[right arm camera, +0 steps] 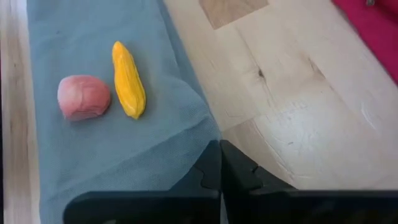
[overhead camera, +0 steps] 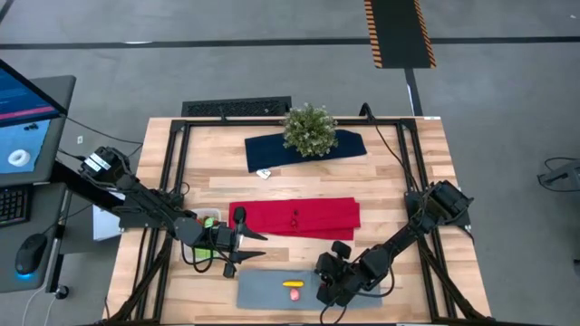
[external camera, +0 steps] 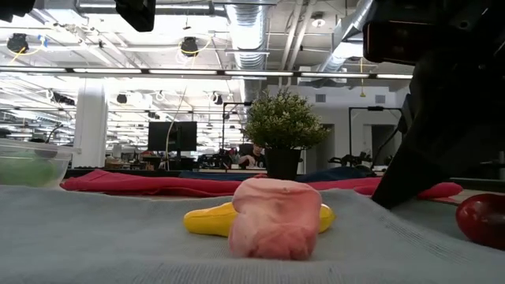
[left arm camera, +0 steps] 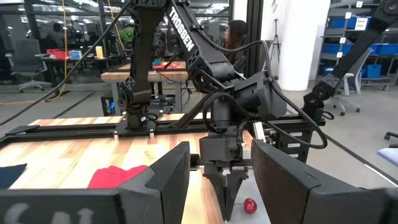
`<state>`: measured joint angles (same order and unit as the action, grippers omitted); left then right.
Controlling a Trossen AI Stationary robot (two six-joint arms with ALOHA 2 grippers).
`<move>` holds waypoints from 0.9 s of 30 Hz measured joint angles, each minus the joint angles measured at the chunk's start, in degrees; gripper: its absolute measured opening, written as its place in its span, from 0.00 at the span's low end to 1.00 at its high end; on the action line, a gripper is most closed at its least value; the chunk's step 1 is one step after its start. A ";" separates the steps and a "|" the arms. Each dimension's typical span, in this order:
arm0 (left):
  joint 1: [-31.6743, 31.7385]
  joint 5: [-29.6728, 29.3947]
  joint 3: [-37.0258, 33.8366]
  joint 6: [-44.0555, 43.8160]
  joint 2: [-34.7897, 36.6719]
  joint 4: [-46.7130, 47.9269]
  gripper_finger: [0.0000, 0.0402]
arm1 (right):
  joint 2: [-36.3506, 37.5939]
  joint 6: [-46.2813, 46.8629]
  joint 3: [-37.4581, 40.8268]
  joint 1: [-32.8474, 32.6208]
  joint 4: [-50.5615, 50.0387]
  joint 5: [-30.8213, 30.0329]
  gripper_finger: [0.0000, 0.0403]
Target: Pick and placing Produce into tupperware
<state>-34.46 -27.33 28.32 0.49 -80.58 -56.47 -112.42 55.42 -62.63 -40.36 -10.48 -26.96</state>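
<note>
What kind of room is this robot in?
Probably a big robotics lab or workshop. Bare pipes and ducts run along the ceiling, shelves with blue bins stand behind, and a computer screen sits beside the wooden table.

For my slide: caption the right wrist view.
Shut right gripper at the grey mat edge, near pink and yellow produce.

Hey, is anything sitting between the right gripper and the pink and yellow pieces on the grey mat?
Nothing visible. The right gripper is shut, tips at the grey mat's edge. Only bare mat lies between it and the yellow piece and pink piece.
</note>
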 joint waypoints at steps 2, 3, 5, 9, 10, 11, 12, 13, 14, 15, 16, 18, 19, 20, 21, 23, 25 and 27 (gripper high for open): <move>0.00 0.00 0.00 0.00 0.00 0.00 0.40 | 0.29 -1.21 0.00 0.00 0.11 0.12 0.08; 0.00 0.00 0.00 0.00 0.00 0.00 0.40 | 0.37 -1.63 -0.14 0.03 0.12 0.25 0.09; 0.00 -0.03 0.00 0.00 0.00 0.00 0.40 | 0.37 -2.45 -0.73 0.37 -0.46 0.46 0.13; -0.02 -0.04 0.00 0.00 -0.02 0.00 0.40 | 0.37 -4.39 -2.37 0.84 -2.69 0.48 0.22; -0.02 -0.04 0.00 -0.02 -0.02 0.00 0.40 | 0.37 -4.41 -2.49 1.07 -3.55 0.50 0.25; 0.00 -0.04 0.00 -0.02 -0.02 0.00 0.40 | 0.37 -4.46 -2.60 1.28 -4.21 0.52 0.28; -0.01 -0.04 0.00 -0.04 -0.02 0.00 0.40 | 0.37 -4.41 -2.62 1.53 -4.57 0.55 0.32; 0.00 -0.04 0.00 -0.04 -0.02 0.00 0.40 | 0.37 -3.90 -2.66 1.66 -4.86 0.78 0.35; 0.00 -0.04 0.00 -0.04 -0.02 -0.01 0.40 | 0.37 -3.28 -2.69 1.84 -5.15 1.38 0.39; -0.01 -0.04 0.00 -0.04 -0.02 0.00 0.40 | 0.37 -2.28 -2.69 1.90 -5.79 1.92 0.43; 0.00 -0.04 0.00 -0.04 -0.02 0.00 0.40 | 0.37 -1.05 -2.69 1.90 -6.41 2.68 0.47; 0.00 -0.04 0.00 -0.04 -0.02 0.00 0.40 | 0.37 1.02 -2.69 1.73 -6.99 3.96 0.53; -0.02 -0.04 0.00 -0.04 -0.02 0.00 0.40 | 0.37 2.13 -2.69 1.54 -7.43 4.25 0.56; 0.00 -0.04 0.00 -0.04 -0.02 0.00 0.40 | 0.37 3.02 -2.69 1.38 -7.88 4.30 0.58; 0.00 -0.04 0.00 -0.04 -0.02 -0.02 0.40 | 0.37 3.46 -2.69 1.34 -8.15 4.29 0.59; 0.00 -0.04 0.00 -0.04 -0.02 -0.02 0.40 | 0.37 4.29 -3.01 1.38 -9.38 4.10 0.61; 0.00 -0.04 0.00 -0.04 -0.02 -0.02 0.40 | 0.37 5.63 -3.88 1.49 -11.93 3.80 0.61; 0.00 -0.04 0.00 -0.04 -0.02 -0.02 0.40 | 0.37 6.54 -5.10 1.53 -14.33 3.68 0.60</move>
<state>-34.46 -27.38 28.32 0.45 -80.60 -56.49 -112.05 61.96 -67.74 -38.83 -24.81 -23.28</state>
